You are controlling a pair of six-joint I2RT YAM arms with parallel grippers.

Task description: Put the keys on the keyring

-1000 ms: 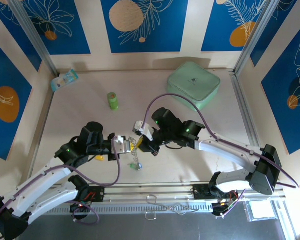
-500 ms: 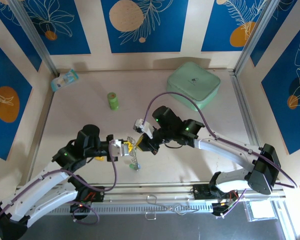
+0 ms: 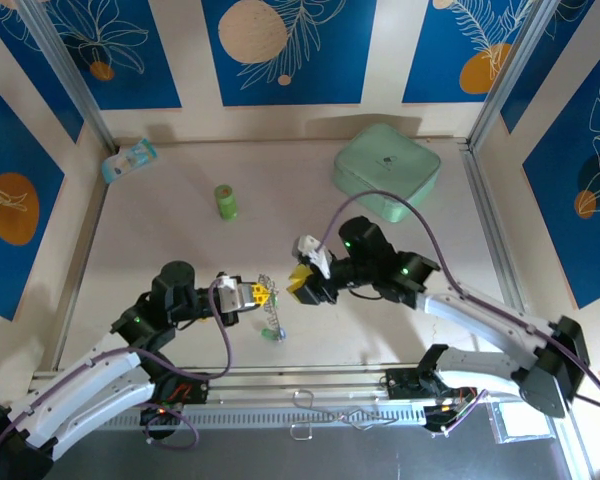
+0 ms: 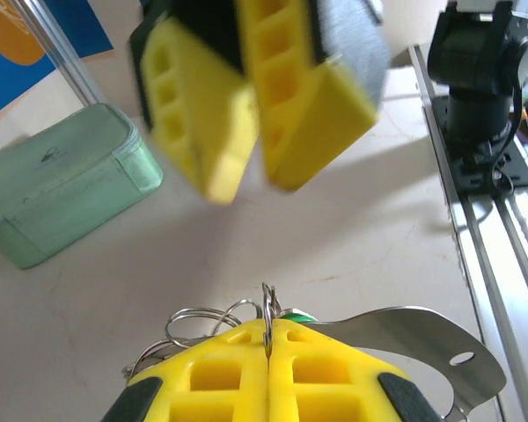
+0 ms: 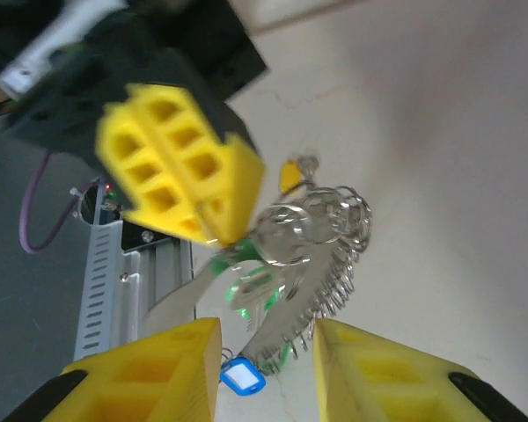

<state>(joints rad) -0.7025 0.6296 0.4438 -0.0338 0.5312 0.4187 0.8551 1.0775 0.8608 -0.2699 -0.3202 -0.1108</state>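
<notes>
- While your left end effector [image 4: 268,332] is clamping the keyring [image 4: 267,301], your right end effector [image 5: 266,341] is gaping empty opposite it.
- Probably you are lining up one of the keys [image 5: 243,378] next.

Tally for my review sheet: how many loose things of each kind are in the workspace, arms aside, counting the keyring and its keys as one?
bottle: 1
case: 1
packet: 1
keyring with keys: 1
total: 4
</notes>
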